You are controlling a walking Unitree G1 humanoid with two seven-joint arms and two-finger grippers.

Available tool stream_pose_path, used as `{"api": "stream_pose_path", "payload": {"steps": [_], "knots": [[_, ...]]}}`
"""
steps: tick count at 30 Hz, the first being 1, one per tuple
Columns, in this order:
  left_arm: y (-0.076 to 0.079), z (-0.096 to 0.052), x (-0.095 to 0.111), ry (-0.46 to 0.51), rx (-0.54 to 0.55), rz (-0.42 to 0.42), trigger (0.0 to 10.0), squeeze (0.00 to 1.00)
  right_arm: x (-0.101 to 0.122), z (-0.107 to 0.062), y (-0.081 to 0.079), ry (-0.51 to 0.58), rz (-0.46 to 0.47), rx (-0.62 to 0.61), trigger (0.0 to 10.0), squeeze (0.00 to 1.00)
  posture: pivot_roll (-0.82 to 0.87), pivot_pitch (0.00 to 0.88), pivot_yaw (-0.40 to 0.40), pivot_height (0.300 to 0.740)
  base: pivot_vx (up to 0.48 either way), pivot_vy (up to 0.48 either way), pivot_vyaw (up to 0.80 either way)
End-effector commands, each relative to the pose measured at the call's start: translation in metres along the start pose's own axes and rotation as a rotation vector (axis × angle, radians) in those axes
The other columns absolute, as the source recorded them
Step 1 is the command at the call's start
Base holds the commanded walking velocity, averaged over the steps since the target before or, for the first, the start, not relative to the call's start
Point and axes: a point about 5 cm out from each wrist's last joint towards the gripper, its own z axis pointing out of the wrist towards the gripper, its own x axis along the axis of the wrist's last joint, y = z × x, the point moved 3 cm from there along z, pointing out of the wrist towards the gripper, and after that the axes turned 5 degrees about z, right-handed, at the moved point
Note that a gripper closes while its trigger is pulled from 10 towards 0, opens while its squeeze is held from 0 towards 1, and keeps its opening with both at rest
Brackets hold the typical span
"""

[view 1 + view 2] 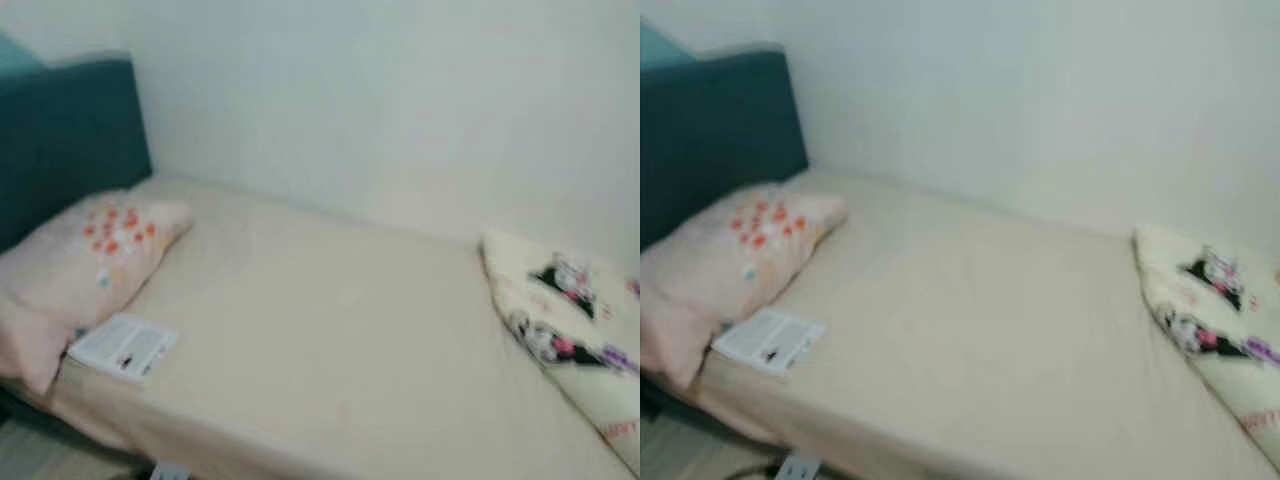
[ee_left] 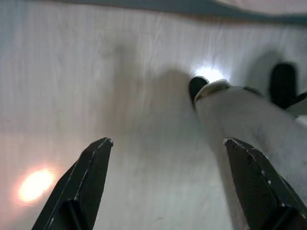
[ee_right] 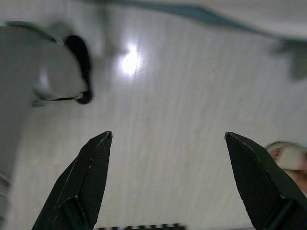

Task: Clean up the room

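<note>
Two grippers, left and right, hang over pale floor, fingers spread wide and empty. On the bed, a booklet lies beside a pillow; a printed blanket sits at the other end.

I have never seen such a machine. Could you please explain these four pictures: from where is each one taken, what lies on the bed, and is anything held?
The machine is a walking humanoid robot with two arms. The two upper pictures come from its head camera and show a bed. On it lie a pink pillow by the teal headboard, a white booklet beside that pillow, and a cartoon-print blanket at the other end. The two lower pictures come from wrist cameras, looking down at the pale floor. The left gripper and right gripper both hang open and hold nothing.
</note>
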Motion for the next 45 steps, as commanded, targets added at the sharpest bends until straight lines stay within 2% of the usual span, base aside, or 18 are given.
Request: {"api": "stream_pose_path", "payload": {"steps": [1,8,20,24,25,26,28,30,35,37,40,45], "knots": [[-0.001,0.000,-0.002,-0.001,-0.008,0.026,10.0,0.00,0.006,0.000,0.003,0.018,0.000,-0.005,10.0,0.00,0.05,0.000,-0.060,0.724,0.000,0.000,-0.74],[-0.005,-0.001,-0.004,-0.001,-0.010,0.071,10.0,0.00,0.004,0.000,0.005,0.016,0.000,-0.008,10.0,0.00,0.05,0.000,-0.058,0.724,0.000,0.000,-0.74],[-0.012,-0.001,-0.007,-0.007,0.000,0.076,10.0,0.00,0.007,0.000,0.006,0.026,0.001,-0.014,10.0,0.00,0.05,0.000,-0.055,0.724,0.000,0.000,-0.74],[-0.008,-0.001,-0.002,0.002,0.008,0.055,10.0,0.00,0.025,-0.001,0.004,0.109,0.009,-0.013,10.0,0.00,0.05,0.000,-0.051,0.724,0.000,0.000,-0.74],[-0.006,0.000,0.002,0.013,0.010,0.042,10.0,0.00,0.040,-0.003,0.001,0.171,-0.024,-0.008,10.0,0.00,0.05,0.000,-0.049,0.724,0.000,0.000,-0.74],[-0.006,0.000,0.002,0.013,0.010,0.042,10.0,0.00,0.040,-0.003,0.001,0.171,-0.024,-0.008,10.0,0.00,0.05,0.000,-0.049,0.724,0.000,0.000,-0.74],[-0.005,0.001,0.010,0.032,0.013,0.013,10.0,0.00,0.067,-0.007,-0.009,0.282,0.008,0.042,10.0,0.00,0.05,0.000,-0.044,0.724,0.000,0.000,-0.73],[-0.005,0.001,0.016,0.050,0.016,-0.019,10.0,0.00,0.092,-0.013,-0.022,0.361,-0.005,0.087,10.0,0.00,0.05,0.000,-0.043,0.724,0.000,0.000,0.00],[-0.006,0.002,0.026,0.069,0.016,-0.042,10.0,0.00,0.134,-0.027,-0.054,0.472,-0.108,0.171,10.0,0.00,0.05,0.000,-0.043,0.724,0.000,-0.054,0.00],[-0.006,0.002,0.027,0.070,0.016,-0.045,10.0,0.00,0.138,-0.029,-0.059,0.484,-0.124,0.183,10.0,0.00,0.05,0.000,-0.043,0.724,0.000,-0.270,0.00],[-0.007,0.002,0.028,0.068,0.021,-0.060,10.0,0.00,0.154,-0.038,-0.079,0.538,-0.203,0.250,10.0,0.00,0.05,0.000,-0.043,0.724,0.000,-0.456,0.00],[-0.007,0.002,0.026,0.059,0.020,-0.060,10.0,0.00,0.154,-0.039,-0.082,0.557,-0.211,0.271,10.0,0.00,0.05,0.000,-0.045,0.724,0.000,-0.472,0.00]]}}
